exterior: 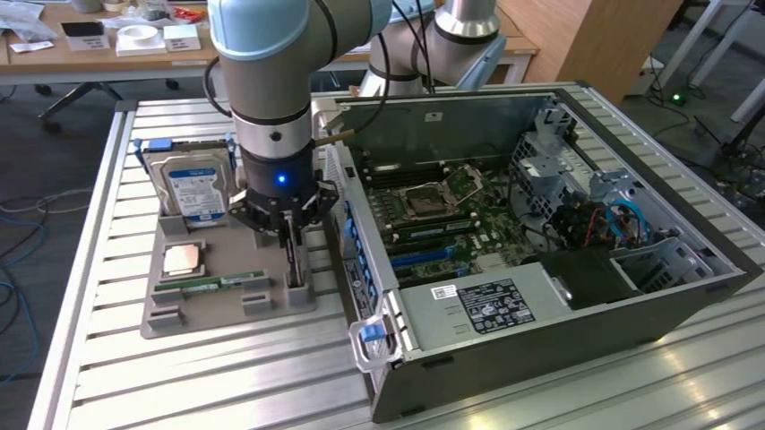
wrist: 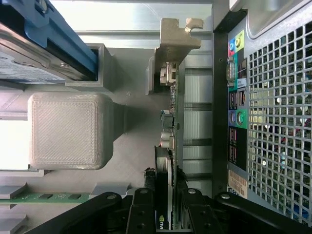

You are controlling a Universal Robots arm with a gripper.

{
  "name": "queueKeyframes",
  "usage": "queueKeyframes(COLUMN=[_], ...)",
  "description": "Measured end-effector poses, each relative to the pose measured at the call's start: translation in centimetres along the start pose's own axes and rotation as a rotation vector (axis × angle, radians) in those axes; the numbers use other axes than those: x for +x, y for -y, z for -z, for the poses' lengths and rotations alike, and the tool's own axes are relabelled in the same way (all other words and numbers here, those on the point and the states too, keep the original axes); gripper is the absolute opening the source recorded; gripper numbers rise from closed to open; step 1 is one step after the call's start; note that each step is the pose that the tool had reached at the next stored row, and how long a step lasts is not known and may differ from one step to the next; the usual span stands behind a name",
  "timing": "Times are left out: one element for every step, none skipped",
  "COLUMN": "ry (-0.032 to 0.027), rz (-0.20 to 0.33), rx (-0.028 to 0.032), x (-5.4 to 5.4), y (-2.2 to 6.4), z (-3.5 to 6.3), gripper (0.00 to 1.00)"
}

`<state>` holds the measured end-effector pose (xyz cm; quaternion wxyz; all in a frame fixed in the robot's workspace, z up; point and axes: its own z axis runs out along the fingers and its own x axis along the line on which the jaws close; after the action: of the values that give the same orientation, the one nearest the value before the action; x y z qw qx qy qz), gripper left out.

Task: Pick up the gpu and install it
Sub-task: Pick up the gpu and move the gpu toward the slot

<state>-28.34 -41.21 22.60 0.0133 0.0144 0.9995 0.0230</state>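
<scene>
Beside the open PC case [exterior: 669, 296], on a grey parts tray [exterior: 167, 318]: gpu [exterior: 296, 264], standing on edge at its slot, with the gripper [exterior: 285, 224] clamped on its upper edge.
Wrist view adds: black fingers [wrist: 144, 209] pressing both faces of the card; silver bracket [wrist: 175, 36] at its far end; the case's rear ports [wrist: 236, 112].
Surface: slatted aluminium table [exterior: 239, 376]; cluttered desk [exterior: 72, 55] behind.
Tray also holds: upright hard drive [exterior: 195, 190], CPU [exterior: 183, 260], RAM stick [exterior: 213, 282].
Case contains: motherboard [exterior: 442, 215], power supply [exterior: 485, 305].

gpu [wrist: 176, 124]: thin card up on edge, upright
look: green board, black cooler, silver bracket end
spot: in grey holder [exterior: 221, 313] slot, beside computer case [exterior: 538, 336]
grip: gripper [wrist: 168, 191] clamped on it
</scene>
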Motion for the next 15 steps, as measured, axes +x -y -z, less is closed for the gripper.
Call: queueKeyframes(ry=[0.0, 0.0, 0.0, 0.0002, 0.0005, 0.0005, 0.0002, 0.0, 0.0001, 0.0001, 0.0, 0.0, 0.0, 0.0, 0.0], rz=[0.0, 0.0, 0.0, 0.0, 0.0, 0.0, 0.0, 0.0, 0.0, 0.0, 0.0, 0.0, 0.0, 0.0, 0.0], rx=[0.0, 0.0, 0.0, -0.0002, -0.0005, -0.0006, -0.0003, -0.0001, -0.0001, -0.0001, 0.0, -0.0001, -0.0001, -0.0001, -0.0001], x=[0.0, 0.0, 0.0, 0.0, 0.0, 0.0, 0.0, 0.0, 0.0, 0.0, 0.0, 0.0, 0.0, 0.0, 0.0], y=[0.0, 0.0, 0.0, 0.0, -0.01, -0.01, -0.02, -0.02, -0.03, -0.04, -0.04, -0.05, -0.06, -0.07, -0.07], z=[0.0, 0.0, 0.0, 0.01, 0.05, 0.14, 0.3, 0.46, 0.61, 0.77, 0.93, 1.08, 1.25, 1.41, 1.53], gripper=[0.26, 0.26, 0.26, 0.26, 0.26, 0.26, 0.26, 0.26, 0.26, 0.26, 0.26, 0.26, 0.26, 0.26, 0.26])
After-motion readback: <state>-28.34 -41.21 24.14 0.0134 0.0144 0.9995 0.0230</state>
